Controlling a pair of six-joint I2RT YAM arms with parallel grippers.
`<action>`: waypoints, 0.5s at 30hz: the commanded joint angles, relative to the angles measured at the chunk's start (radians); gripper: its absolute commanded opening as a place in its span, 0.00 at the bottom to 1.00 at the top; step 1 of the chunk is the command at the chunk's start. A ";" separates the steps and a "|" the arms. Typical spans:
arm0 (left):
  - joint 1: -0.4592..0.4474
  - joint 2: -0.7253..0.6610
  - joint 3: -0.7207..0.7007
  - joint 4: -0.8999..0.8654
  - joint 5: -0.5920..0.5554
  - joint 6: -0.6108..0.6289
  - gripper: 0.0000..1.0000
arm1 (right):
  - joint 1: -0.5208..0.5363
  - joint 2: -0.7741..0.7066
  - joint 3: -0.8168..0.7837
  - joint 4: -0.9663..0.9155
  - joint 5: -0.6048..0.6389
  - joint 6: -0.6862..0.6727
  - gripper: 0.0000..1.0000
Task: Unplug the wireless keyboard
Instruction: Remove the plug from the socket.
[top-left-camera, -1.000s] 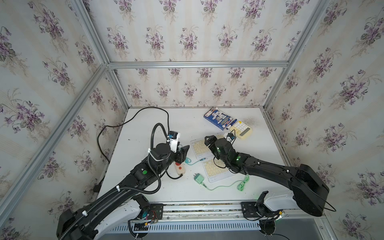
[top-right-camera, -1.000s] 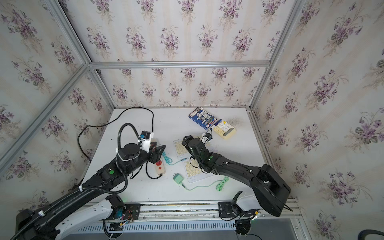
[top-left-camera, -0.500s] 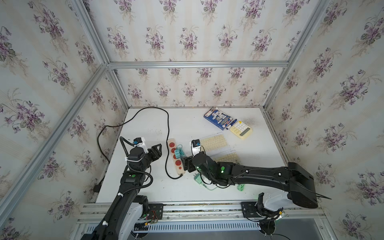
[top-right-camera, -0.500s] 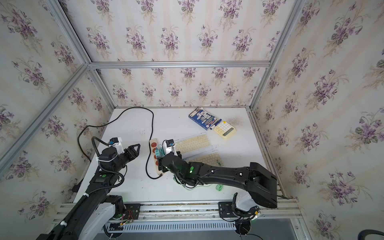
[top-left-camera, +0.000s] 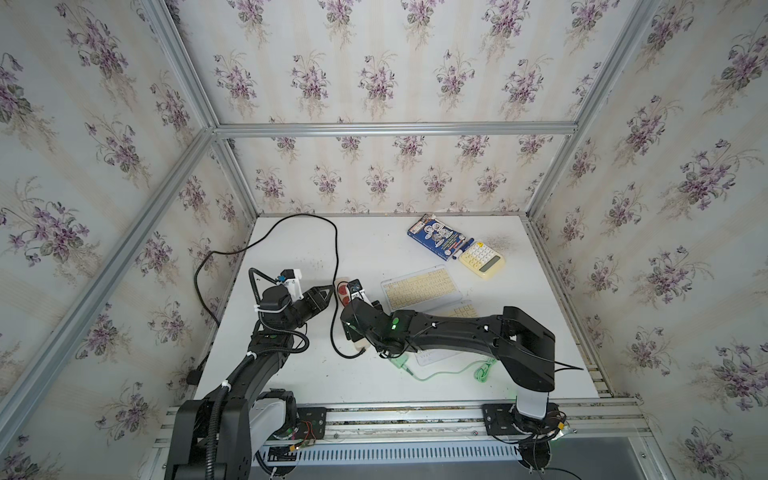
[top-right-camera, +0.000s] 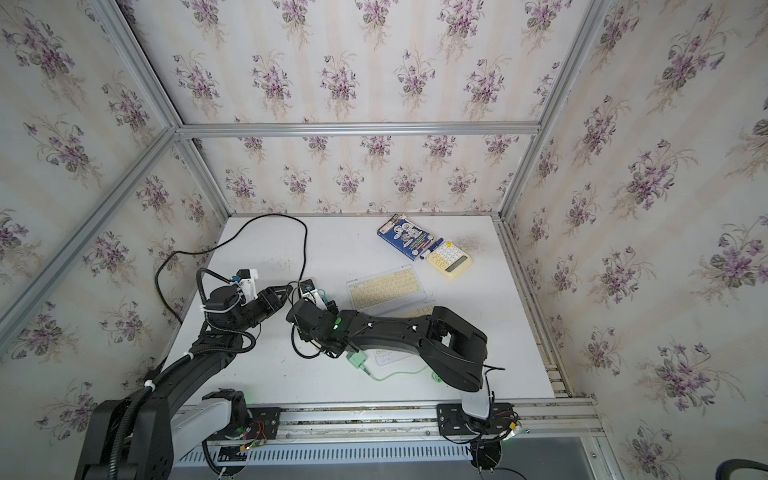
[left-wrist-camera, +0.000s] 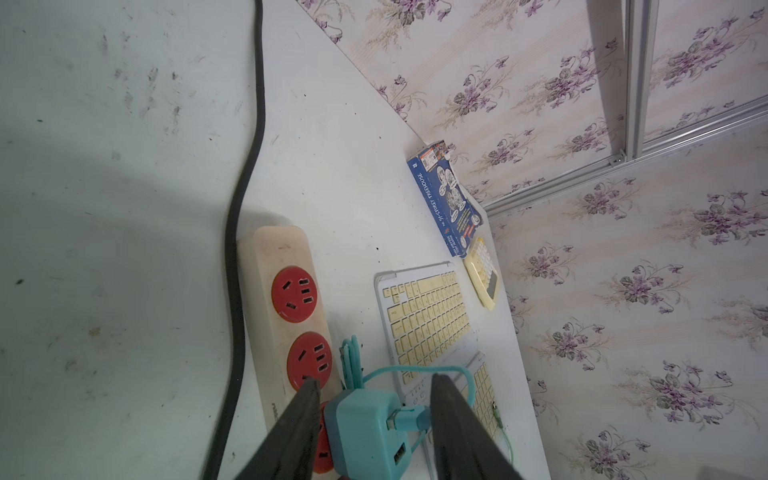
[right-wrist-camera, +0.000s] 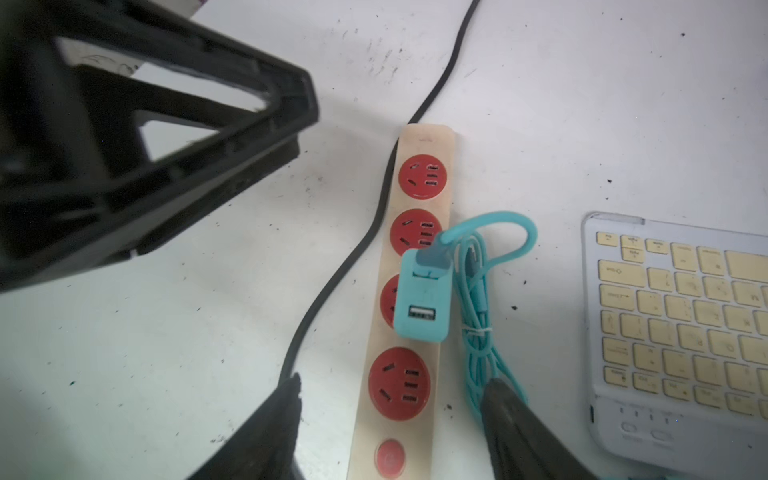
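Your left gripper (left-wrist-camera: 374, 380) is still short of teal charger (left-wrist-camera: 365, 428), jaws narrow, not gripping: pinch body (not cable (left-wrist-camera: 415, 367)), pull straight. Pin power strip (right-wrist-camera: 424, 137) with right gripper (right-wrist-camera: 394, 380), jaws wide.

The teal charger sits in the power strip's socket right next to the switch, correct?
No. The right wrist view shows the teal charger one socket further along the power strip: an empty red socket lies between it and the switch.

A teal charger (right-wrist-camera: 422, 299) stands plugged into the cream power strip (right-wrist-camera: 424, 137). The white, cream-keyed keyboard (top-left-camera: 419, 286) lies flat at its 3 o'clock.
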 joint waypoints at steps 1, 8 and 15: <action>-0.007 0.034 0.022 0.052 0.041 0.002 0.44 | -0.019 0.051 0.043 -0.041 -0.040 0.008 0.72; -0.044 0.177 0.057 0.102 0.040 0.002 0.41 | -0.035 0.116 0.092 -0.015 -0.062 -0.005 0.55; -0.089 0.293 0.095 0.121 0.038 0.020 0.38 | -0.048 0.157 0.123 -0.006 -0.030 0.005 0.47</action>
